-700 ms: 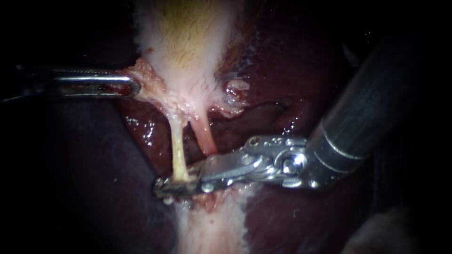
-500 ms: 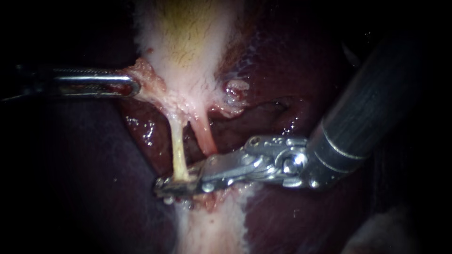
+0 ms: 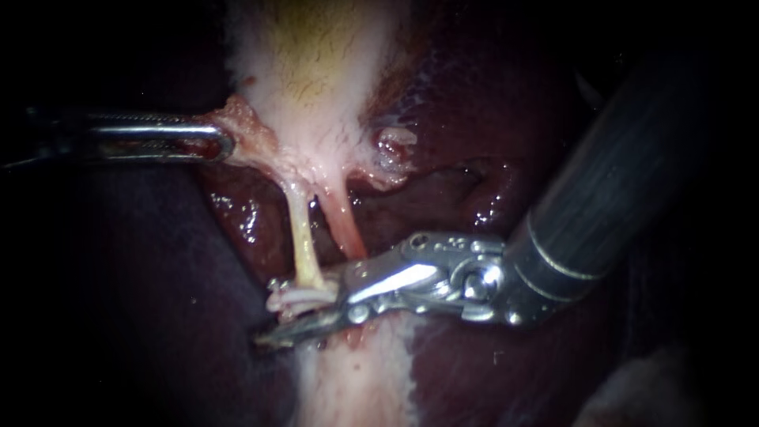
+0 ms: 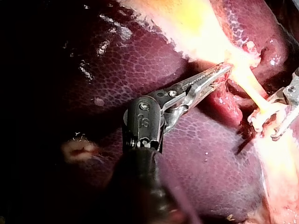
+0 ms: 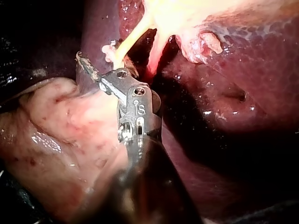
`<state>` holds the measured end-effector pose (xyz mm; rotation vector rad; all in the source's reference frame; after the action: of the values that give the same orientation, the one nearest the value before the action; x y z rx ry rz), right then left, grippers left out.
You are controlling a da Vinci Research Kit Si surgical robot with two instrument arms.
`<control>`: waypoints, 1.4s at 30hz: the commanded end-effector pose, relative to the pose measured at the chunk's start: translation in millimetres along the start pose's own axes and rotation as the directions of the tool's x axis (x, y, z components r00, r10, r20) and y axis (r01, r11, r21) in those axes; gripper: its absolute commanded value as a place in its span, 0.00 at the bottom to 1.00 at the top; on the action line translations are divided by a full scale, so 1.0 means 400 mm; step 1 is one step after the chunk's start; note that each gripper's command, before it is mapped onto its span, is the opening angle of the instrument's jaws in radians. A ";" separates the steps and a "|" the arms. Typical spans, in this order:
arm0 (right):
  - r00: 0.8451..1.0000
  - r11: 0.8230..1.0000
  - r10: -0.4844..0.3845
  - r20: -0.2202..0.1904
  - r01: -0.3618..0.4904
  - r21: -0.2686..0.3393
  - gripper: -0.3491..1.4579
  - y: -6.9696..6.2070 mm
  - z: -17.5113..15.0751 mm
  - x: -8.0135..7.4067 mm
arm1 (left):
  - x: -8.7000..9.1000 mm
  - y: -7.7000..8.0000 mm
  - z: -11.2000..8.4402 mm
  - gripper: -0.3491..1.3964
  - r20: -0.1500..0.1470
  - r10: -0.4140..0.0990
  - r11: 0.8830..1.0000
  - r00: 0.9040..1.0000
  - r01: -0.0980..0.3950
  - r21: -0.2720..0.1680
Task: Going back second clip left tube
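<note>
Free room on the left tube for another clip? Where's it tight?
Free: left tube between the gallbladder and the clip. Crowded: at the clip, where the right instrument sits, jaws open; the left instrument grips tissue beside the gallbladder.

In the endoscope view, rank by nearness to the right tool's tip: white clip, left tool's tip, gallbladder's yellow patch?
1. Clip, on the left tube, beside the tip of the right instrument.
2. Left instrument, upper left.
3. Gallbladder, its yellow patch, top.
</note>
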<state>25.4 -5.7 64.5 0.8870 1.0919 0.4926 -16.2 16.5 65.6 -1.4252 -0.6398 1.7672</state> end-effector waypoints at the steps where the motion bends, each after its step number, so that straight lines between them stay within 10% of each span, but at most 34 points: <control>1: 1.000 1.000 0.000 0.000 0.000 0.000 0.47 0.0002 -0.0001 0.0000 | 0.0001 0.0001 0.0000 0.00 0.001 0.001 1.000 1.000 -0.001 0.000; 14: 0.990 0.983 -0.144 0.009 0.144 -0.113 0.47 0.0088 -0.0050 -0.0013 | 0.0000 0.0006 0.0001 0.00 0.002 0.001 1.000 1.000 -0.001 -0.003; 26: 0.956 0.948 -0.292 0.024 0.292 -0.123 0.47 0.0062 -0.0139 -0.0033 | -0.0001 0.0005 -0.0003 0.00 0.002 0.001 1.000 1.000 -0.001 -0.004; 35: 0.905 0.881 -0.424 0.041 0.423 -0.214 0.47 0.0017 -0.0327 -0.0024 | -0.0001 0.0005 -0.0006 0.00 0.003 0.001 1.000 1.000 -0.001 -0.004; 42: 0.886 0.865 -0.462 0.050 0.462 -0.195 0.47 -0.0018 -0.0470 -0.0069 | -0.0002 0.0004 -0.0006 0.00 0.003 0.001 1.000 1.000 -0.001 -0.005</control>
<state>6.5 -1.1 61.9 0.4230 1.1843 0.1933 -16.0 16.3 65.4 -1.4271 -0.6452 1.7699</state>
